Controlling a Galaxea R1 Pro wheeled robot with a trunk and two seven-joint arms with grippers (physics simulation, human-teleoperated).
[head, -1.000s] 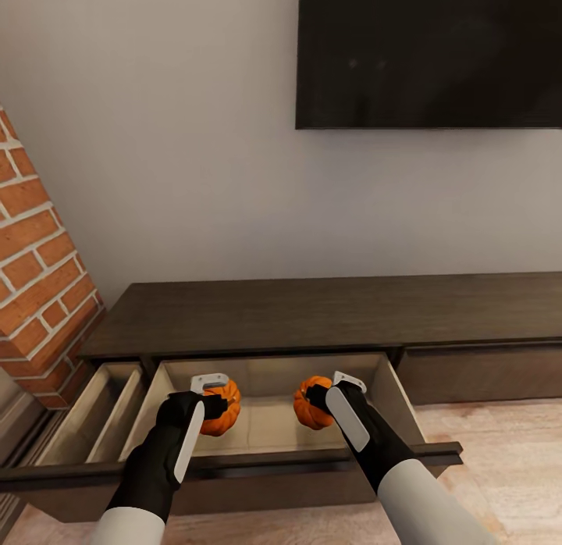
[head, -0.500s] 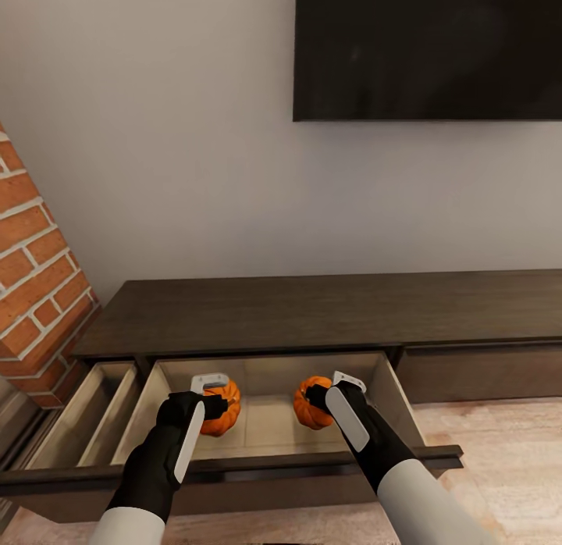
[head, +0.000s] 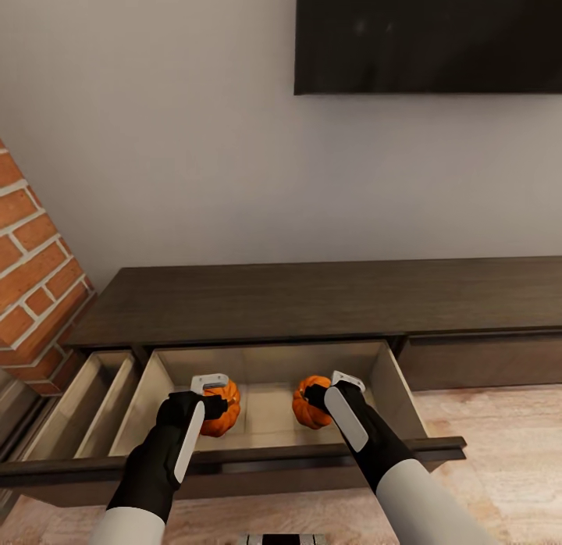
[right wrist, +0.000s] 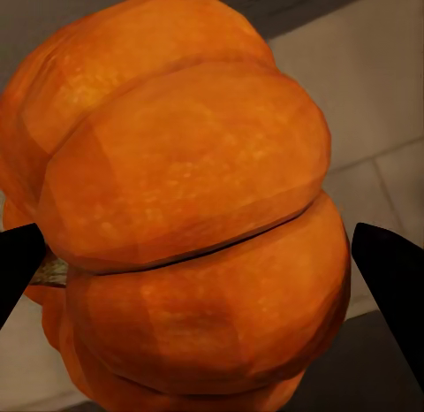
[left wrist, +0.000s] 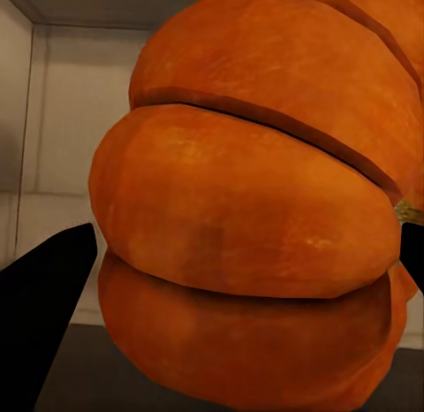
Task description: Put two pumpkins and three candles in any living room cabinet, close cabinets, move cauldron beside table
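Note:
The dark-brown cabinet (head: 312, 299) runs along the wall, its wide middle drawer (head: 265, 420) pulled out to show a pale beige inside. Over that drawer my left gripper (head: 215, 398) is shut on an orange pumpkin (head: 222, 411), and my right gripper (head: 318, 393) is shut on the other pumpkin (head: 309, 404). Up close, the left pumpkin (left wrist: 247, 217) sits between black fingers (left wrist: 44, 297), and the right pumpkin (right wrist: 185, 209) between black fingers (right wrist: 393, 270). I cannot tell whether either pumpkin touches the drawer floor. Candles, cauldron and table are out of view.
A narrower drawer (head: 74, 408) stands open left of the wide one, beside a brick chimney breast (head: 31, 279). A dark TV (head: 428, 37) hangs on the wall above. The right-hand drawer front (head: 484, 357) is closed. Wooden floor (head: 499, 443) lies to the right.
The whole picture has shifted a little, so the camera moved and more of the drawer's inside shows. Both grippers still hold their pumpkins over the drawer.

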